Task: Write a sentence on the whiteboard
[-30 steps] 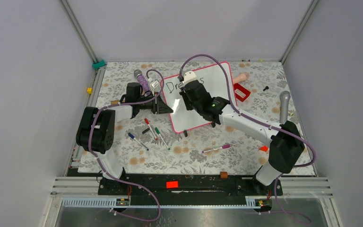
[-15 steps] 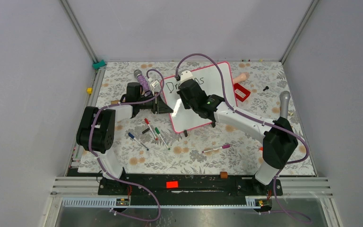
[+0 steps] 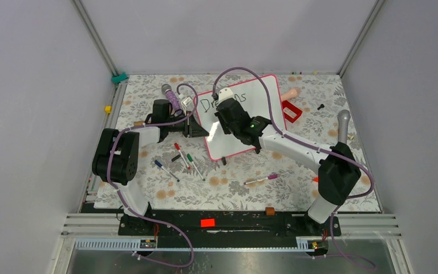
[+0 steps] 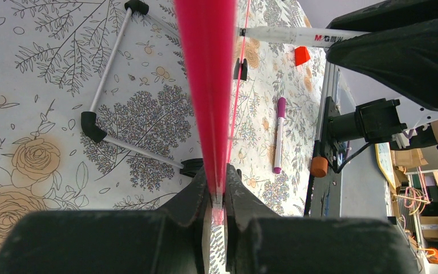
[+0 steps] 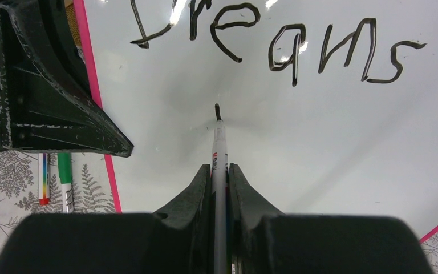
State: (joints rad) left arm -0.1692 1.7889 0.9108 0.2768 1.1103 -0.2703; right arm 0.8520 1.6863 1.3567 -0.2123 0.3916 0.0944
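The whiteboard (image 3: 265, 97), pink-framed, stands tilted at the middle of the table. My left gripper (image 3: 197, 129) is shut on its left edge; in the left wrist view the pink frame (image 4: 208, 85) runs between the closed fingers of the left gripper (image 4: 219, 191). My right gripper (image 3: 223, 111) hovers over the board's left part, shut on a white marker (image 5: 219, 154). The marker's black tip touches the whiteboard (image 5: 331, 148) at a short fresh stroke. Of the sentence (image 5: 274, 45), only the word "Dreams" shows, above the tip. The right arm partly hides this word in the top view.
Red and green markers (image 3: 185, 157) and a blue one (image 3: 165, 170) lie left of the board's lower corner. A purple marker (image 3: 260, 180) lies nearer the arms. A red frame-shaped block (image 3: 291, 111) and a grey handle (image 3: 343, 128) are at the right.
My right gripper has shifted a little to the left over the board with the marker. The left gripper and the board have not moved.
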